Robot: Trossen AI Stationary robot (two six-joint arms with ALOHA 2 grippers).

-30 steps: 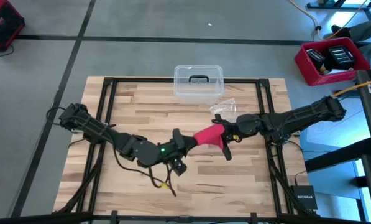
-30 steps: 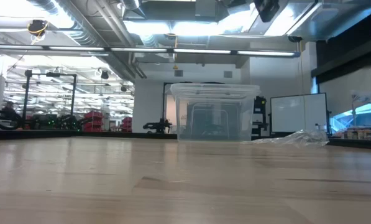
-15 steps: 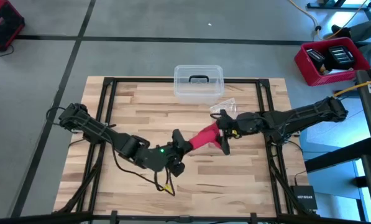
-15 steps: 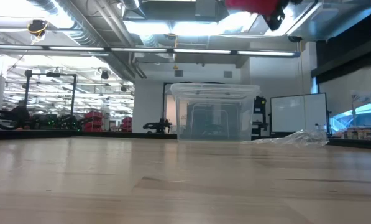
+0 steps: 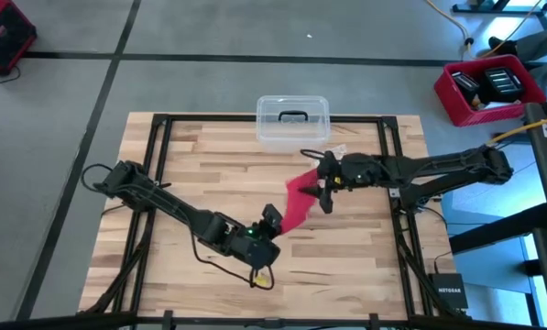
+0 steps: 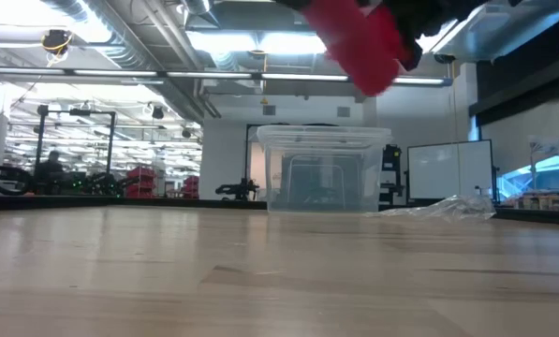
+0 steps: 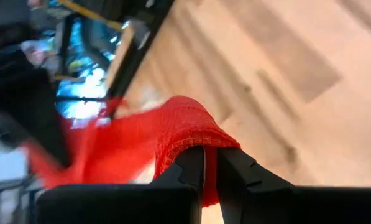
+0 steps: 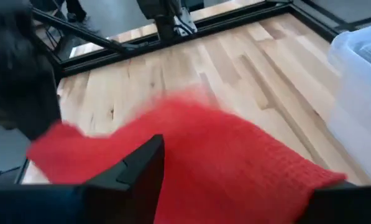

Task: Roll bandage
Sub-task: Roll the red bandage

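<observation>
Since a second ago the left gripper [image 5: 271, 218] has dropped back from the clear plastic box [image 5: 292, 121] toward the near side of the table [image 5: 181, 147], and the bandage [image 5: 296, 202] now slants from it up toward the box instead of lying level. Left gripper is clenched on the lower end of the red strip. Right gripper [image 5: 324, 186], just in front of the box, has let go, its fingers spread with the strip's upper end lying between them.
</observation>
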